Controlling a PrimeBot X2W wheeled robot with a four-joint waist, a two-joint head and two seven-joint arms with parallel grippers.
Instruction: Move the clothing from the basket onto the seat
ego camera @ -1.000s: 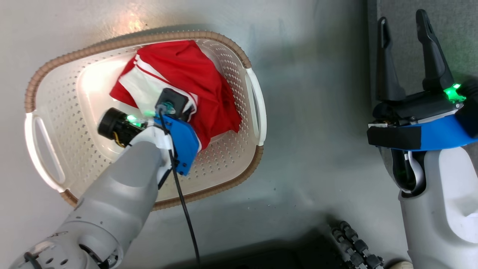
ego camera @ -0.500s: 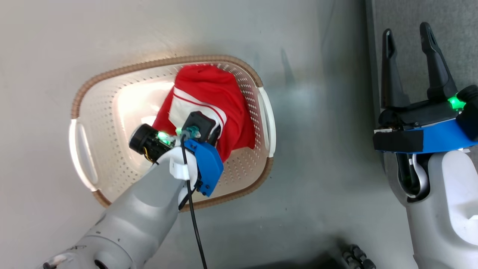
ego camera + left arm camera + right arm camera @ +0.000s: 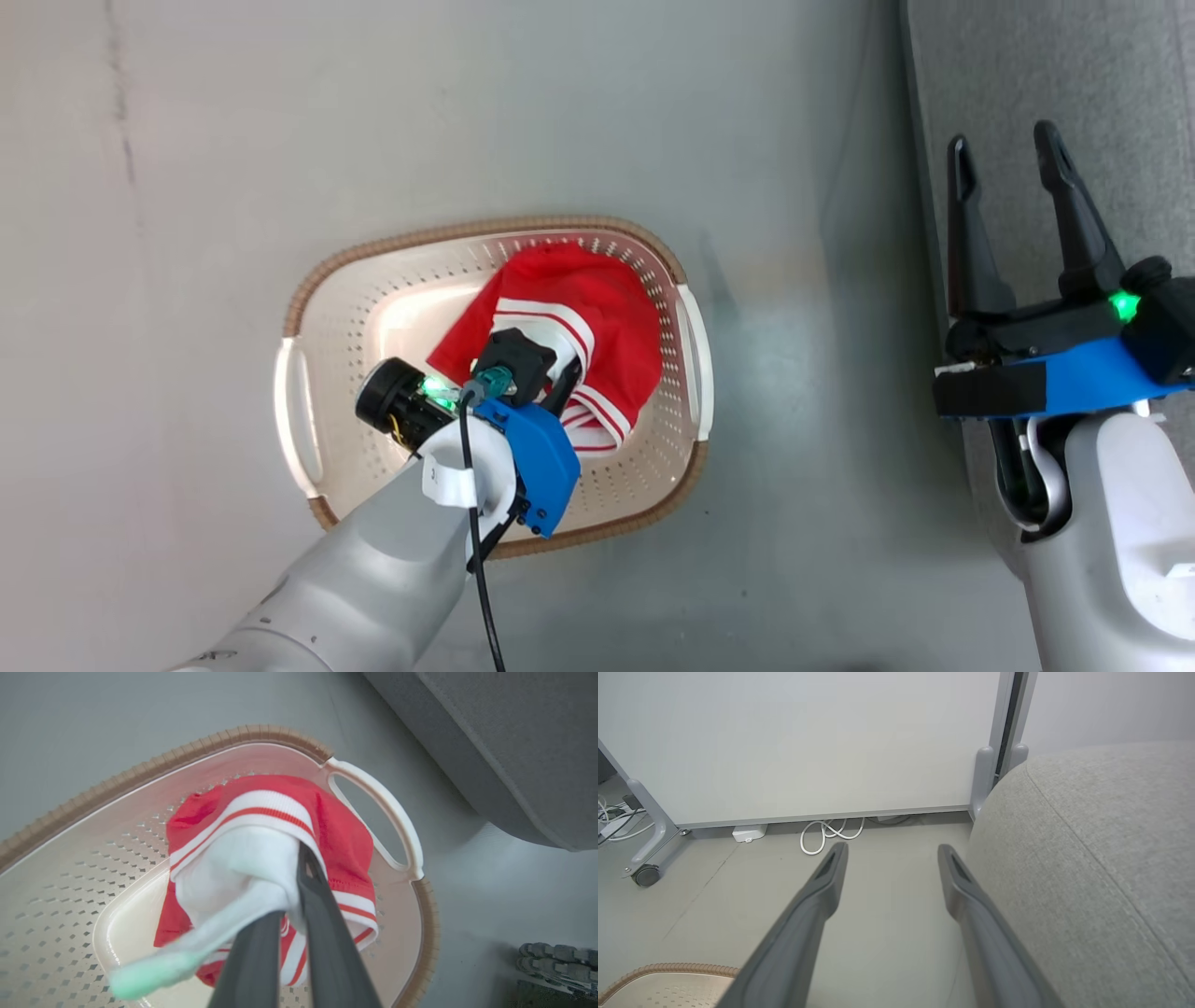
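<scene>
- Found the clothing (image 3: 583, 308) inside the basket (image 3: 392, 245), bunched against the wall nearer the seat (image 3: 1074, 56) and gathered up at the top.
- Saw the left tool (image 3: 294, 891) clamped on a fold of white lining and striped trim, with its fingers nearly together and cloth pinched between them.
- Read the bundle's long axis as running from that pinch near the basket's middle out toward the far, seat-side rim, with the striped hem turned toward the tool and the plain red turned away.
- Could not tell, with the folds so crumpled, whether the plain red was a second garment or only the back of the jersey.
- Noted the right tool (image 3: 1001, 140) spread wide and empty beside the seat's edge, well apart from the basket.
- Judged the grip shallow, taken on a thin edge of fabric. Feared a slip under the hanging weight, with the cloth dropping onto the floor (image 3: 560, 112) between basket and seat.
- Feared also a trailing fold snagging the basket's handle (image 3: 373, 798) or rim and dragging the basket along.
- Suspected any loose second piece would stay behind or fall off partway.
</scene>
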